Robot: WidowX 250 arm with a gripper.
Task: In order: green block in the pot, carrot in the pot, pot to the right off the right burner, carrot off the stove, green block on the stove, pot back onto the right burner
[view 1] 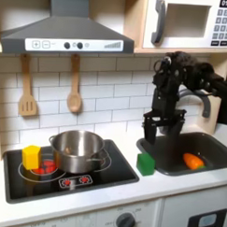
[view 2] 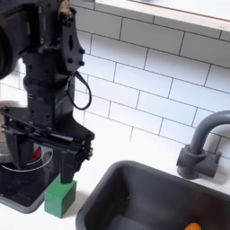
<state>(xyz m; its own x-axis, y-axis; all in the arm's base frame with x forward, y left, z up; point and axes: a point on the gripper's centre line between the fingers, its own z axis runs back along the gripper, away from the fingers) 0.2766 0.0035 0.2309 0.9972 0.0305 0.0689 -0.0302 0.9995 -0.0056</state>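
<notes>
The gripper (view 2: 66, 170) hangs released above the green block (view 2: 60, 197); the carrot (view 2: 191, 225) is cut off in the sink (view 2: 135, 193).

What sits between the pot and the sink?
In the first exterior view, the green block stands on the counter between the pot and the sink.

From my seat both exterior views come through soft and low in resolution, with edges smeared. Light is even and fairly bright, falling from above. The pot (view 1: 77, 150) throws pale glare off its steel wall, and the stove (view 1: 122, 168) gives a dull sheen. In the second exterior view the arm reads as a near-black mass, and the sink (view 2: 135, 193) is dark inside
</notes>
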